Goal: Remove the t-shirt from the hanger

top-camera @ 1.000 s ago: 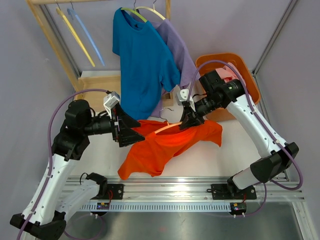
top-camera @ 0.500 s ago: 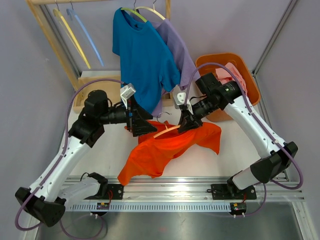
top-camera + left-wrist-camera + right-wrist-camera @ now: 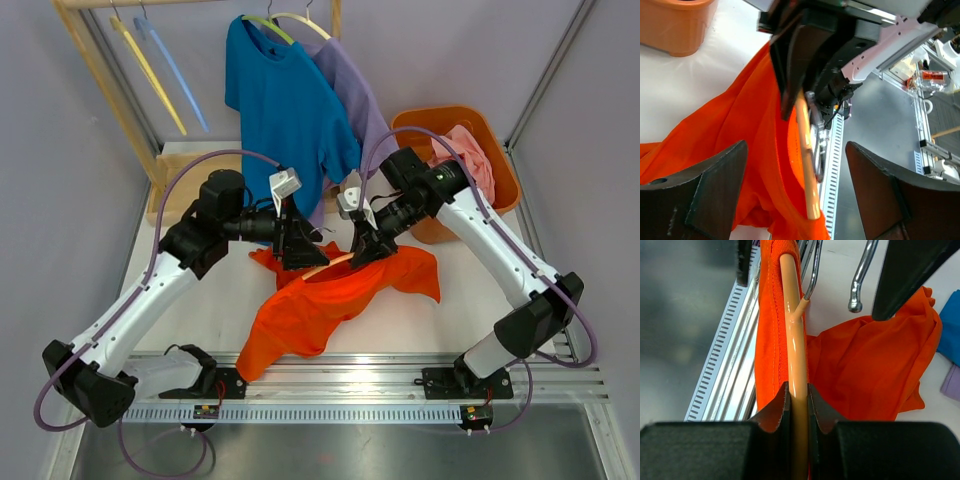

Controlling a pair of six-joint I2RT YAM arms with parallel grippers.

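Observation:
An orange t-shirt (image 3: pixel 320 300) hangs on a peach plastic hanger (image 3: pixel 335 264) held above the table. My right gripper (image 3: pixel 368 246) is shut on the hanger's bar (image 3: pixel 797 390), with the shirt's collar (image 3: pixel 771 340) draped beside it. The hanger's metal hook (image 3: pixel 812 270) points away. My left gripper (image 3: pixel 303 250) is open, its fingers (image 3: pixel 705 190) spread either side of the hanger's end (image 3: pixel 807 170) and the shirt (image 3: pixel 725 140), touching neither.
A blue t-shirt (image 3: pixel 285 130) and a lilac one (image 3: pixel 360 110) hang on the wooden rack behind. Empty yellow and blue hangers (image 3: pixel 150 70) hang at left. An orange bin (image 3: pixel 500 170) with pink cloth stands at right. A metal rail (image 3: pixel 400 385) runs along the near edge.
My left arm has swung right and back, bringing its open gripper up to the hanger's left end. The right gripper has held the hanger and shirt nearly still.

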